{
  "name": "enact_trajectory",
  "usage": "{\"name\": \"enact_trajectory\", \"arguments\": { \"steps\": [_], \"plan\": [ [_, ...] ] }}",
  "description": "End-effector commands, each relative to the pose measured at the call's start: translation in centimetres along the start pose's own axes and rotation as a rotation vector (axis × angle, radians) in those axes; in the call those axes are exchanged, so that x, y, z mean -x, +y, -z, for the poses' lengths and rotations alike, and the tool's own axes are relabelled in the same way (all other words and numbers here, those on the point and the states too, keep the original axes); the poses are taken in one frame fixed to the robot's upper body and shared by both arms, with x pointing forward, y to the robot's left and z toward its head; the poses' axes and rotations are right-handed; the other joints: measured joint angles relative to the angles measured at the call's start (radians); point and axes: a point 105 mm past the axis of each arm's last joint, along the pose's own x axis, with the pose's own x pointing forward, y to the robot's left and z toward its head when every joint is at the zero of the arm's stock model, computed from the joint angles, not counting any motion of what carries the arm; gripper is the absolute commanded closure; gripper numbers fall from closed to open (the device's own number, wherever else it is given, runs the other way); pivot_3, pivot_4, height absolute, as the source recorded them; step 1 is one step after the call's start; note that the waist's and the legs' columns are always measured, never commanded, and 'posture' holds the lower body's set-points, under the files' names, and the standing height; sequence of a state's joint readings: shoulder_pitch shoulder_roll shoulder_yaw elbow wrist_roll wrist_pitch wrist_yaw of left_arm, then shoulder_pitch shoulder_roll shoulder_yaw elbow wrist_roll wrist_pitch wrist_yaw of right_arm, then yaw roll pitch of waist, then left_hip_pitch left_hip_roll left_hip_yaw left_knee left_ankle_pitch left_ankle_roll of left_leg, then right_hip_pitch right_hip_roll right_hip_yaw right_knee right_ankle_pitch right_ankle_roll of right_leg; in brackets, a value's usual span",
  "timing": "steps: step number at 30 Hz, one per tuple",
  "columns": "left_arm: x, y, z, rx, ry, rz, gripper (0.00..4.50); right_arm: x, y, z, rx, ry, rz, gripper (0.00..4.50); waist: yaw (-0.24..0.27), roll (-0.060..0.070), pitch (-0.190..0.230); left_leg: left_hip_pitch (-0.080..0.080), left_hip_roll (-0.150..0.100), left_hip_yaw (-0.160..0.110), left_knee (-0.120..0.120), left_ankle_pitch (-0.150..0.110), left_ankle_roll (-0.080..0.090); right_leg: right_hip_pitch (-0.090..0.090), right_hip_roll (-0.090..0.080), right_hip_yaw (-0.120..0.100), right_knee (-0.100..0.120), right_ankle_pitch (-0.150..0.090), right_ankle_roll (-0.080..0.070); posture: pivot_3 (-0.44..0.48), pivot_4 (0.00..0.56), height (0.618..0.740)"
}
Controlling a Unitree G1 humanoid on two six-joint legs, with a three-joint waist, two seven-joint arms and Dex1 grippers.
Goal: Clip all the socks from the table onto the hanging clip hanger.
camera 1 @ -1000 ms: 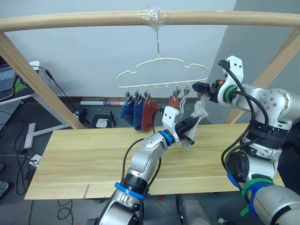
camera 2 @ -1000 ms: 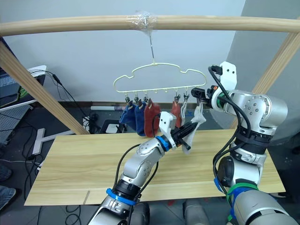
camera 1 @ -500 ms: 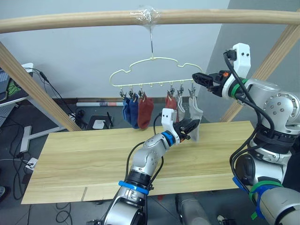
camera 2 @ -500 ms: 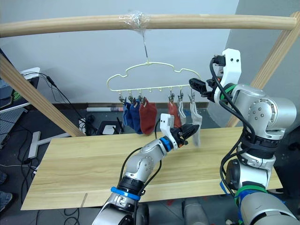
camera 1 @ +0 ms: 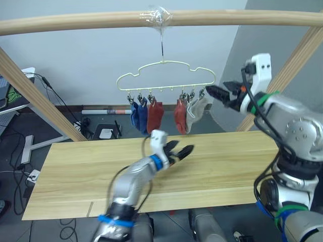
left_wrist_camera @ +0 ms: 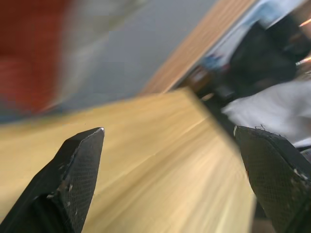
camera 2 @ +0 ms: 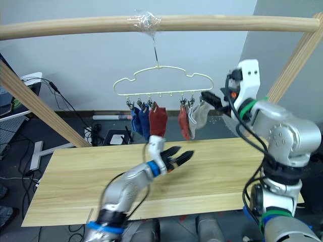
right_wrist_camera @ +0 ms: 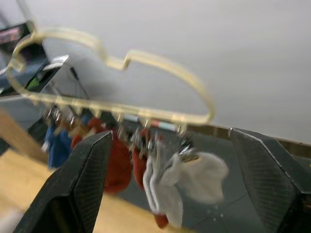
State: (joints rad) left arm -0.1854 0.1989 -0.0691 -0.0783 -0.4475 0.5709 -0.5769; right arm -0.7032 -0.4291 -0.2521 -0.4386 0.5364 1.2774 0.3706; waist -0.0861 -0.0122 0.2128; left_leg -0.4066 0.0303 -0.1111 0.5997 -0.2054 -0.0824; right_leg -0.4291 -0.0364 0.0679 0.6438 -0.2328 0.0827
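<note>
A thick wooden pole frame (camera 1: 101,21) spans the scene, its slanted legs dropping at either side, in front of a pale grey-white wall. Below it runs the table (camera 1: 75,171), a long top of light wooden planks. Behind the table the dark floor carries cables and a white stand (no writing or brand marks can be read anywhere).

The clip hanger (camera 1: 165,75) hangs by its hook from a taped spot on the top pole. All six socks hang from its clips: two blue socks (camera 1: 136,115) at the robot's left, a rust red sock (camera 1: 154,116) beside them, then a second red sock (camera 1: 180,116), and two light grey socks (camera 1: 196,110) at the right end, the last one swung out sideways toward the right gripper.

The right gripper (camera 1: 218,93) is raised just beside the hanger's right end, fingers spread wide with nothing between them. The left gripper (camera 1: 180,153) hovers low over the tabletop, below the socks, also spread wide and empty.
</note>
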Motion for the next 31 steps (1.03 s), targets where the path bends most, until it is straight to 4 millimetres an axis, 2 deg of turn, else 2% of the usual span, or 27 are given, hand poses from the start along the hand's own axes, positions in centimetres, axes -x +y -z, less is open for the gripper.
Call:
{"name": "enact_trajectory", "arguments": {
  "steps": [1, 3, 5, 8, 12, 13, 15, 16, 17, 19, 21, 25, 31],
  "plan": [
    [3.2, 0.8, -2.7, -0.136, -0.032, -0.005, 0.04, 1.0, 2.0, 0.2, 0.151, -0.019, -0.100, 0.48, 0.004, 0.001, 0.001, 0.000, 0.000, 0.001, 0.000, 0.000, 0.000, 0.000, 0.000, 0.000, 0.000, 0.000, 0.000, 0.015, 0.179, 0.740],
    [5.6, 2.1, -3.6, -0.161, -0.018, -0.042, 0.04, 1.8, 2.1, 1.4, 0.156, -0.002, -0.129, 0.48, 0.009, -0.001, 0.001, -0.001, 0.000, 0.002, 0.001, 0.000, 0.000, -0.001, -0.001, 0.001, -0.001, -0.002, -0.004, 0.052, 0.176, 0.740],
    [9.2, 4.6, -4.8, -0.208, 0.008, -0.125, 0.04, 3.1, 2.2, 3.4, 0.169, 0.047, -0.166, 0.48, 0.019, -0.004, 0.001, -0.001, 0.000, 0.002, 0.002, 0.000, 0.000, 0.000, -0.001, 0.001, -0.001, -0.002, -0.004, 0.063, 0.173, 0.740],
    [12.8, 6.8, -6.2, -0.258, 0.027, -0.204, 0.04, 4.8, 2.2, 5.8, 0.204, 0.118, -0.221, 0.48, 0.033, -0.006, 0.002, -0.001, 0.000, 0.001, 0.002, 0.000, 0.000, -0.001, -0.001, -0.001, -0.001, -0.003, -0.005, 0.076, 0.169, 0.740],
    [16.0, 8.5, -6.9, -0.337, 0.090, -0.253, 0.04, 6.8, 2.0, 8.2, 0.281, 0.203, -0.295, 0.48, 0.048, -0.006, 0.002, -0.002, 0.000, 0.002, 0.002, 0.000, -0.001, -0.001, -0.002, -0.001, -0.002, -0.003, -0.005, 0.093, 0.164, 0.740],
    [17.6, 9.6, -7.0, -0.371, 0.154, -0.291, 0.04, 7.8, 1.7, 9.0, 0.297, 0.238, -0.323, 0.48, 0.050, -0.006, 0.002, -0.002, 0.000, 0.002, 0.002, 0.000, -0.001, -0.001, -0.002, -0.001, -0.002, -0.003, -0.005, 0.101, 0.161, 0.740],
    [19.4, 10.7, -7.1, -0.406, 0.226, -0.326, 0.04, 8.9, 1.3, 9.8, 0.313, 0.271, -0.358, 0.48, 0.056, -0.009, 0.002, -0.001, 0.000, 0.002, 0.002, -0.001, -0.001, -0.002, -0.002, -0.001, -0.002, -0.003, -0.006, 0.105, 0.160, 0.740],
    [20.1, 11.1, -7.3, -0.424, 0.245, -0.332, 0.04, 9.4, 0.9, 10.3, 0.313, 0.292, -0.360, 0.48, 0.057, -0.009, 0.002, -0.001, 0.001, 0.002, 0.001, -0.001, -0.001, -0.003, -0.002, -0.002, -0.002, -0.004, -0.006, 0.105, 0.160, 0.740],
    [20.8, 11.4, -7.3, -0.486, 0.292, -0.330, 0.04, 10.0, -0.3, 11.1, 0.339, 0.327, -0.329, 0.48, 0.058, -0.009, 0.002, -0.002, 0.001, 0.002, 0.001, -0.001, -0.001, -0.003, -0.002, -0.002, -0.002, -0.004, -0.006, 0.115, 0.156, 0.740],
    [21.7, 12.1, -7.4, -0.547, 0.343, -0.335, 0.04, 10.8, -2.3, 12.1, 0.374, 0.370, -0.281, 0.48, 0.061, -0.011, 0.001, -0.002, 0.001, 0.004, 0.001, -0.001, -0.001, -0.003, -0.004, -0.002, -0.002, -0.004, -0.006, 0.118, 0.155, 0.740],
    [21.8, 12.4, -7.9, -0.567, 0.335, -0.350, 0.04, 10.9, -3.6, 11.9, 0.383, 0.361, -0.246, 0.48, 0.062, -0.011, 0.001, -0.002, 0.001, 0.005, 0.002, -0.001, -0.001, -0.003, -0.004, -0.001, -0.003, -0.004, -0.006, 0.117, 0.154, 0.740],
    [20.3, 11.8, -9.0, -0.509, 0.251, -0.310, 0.04, 10.3, -3.8, 11.2, 0.378, 0.325, -0.237, 0.48, 0.062, -0.011, 0.001, -0.002, 0.001, 0.005, 0.002, -0.001, -0.001, -0.004, -0.004, -0.002, 0.000, -0.003, -0.006, 0.113, 0.151, 0.740],
    [19.0, 11.7, -9.1, -0.500, 0.242, -0.308, 0.04, 10.0, -3.9, 11.2, 0.361, 0.316, -0.220, 0.48, 0.061, -0.011, 0.001, -0.002, 0.001, 0.004, 0.001, -0.001, -0.001, -0.004, -0.003, -0.002, 0.000, -0.003, -0.005, 0.102, 0.146, 0.740]
  ]
}}
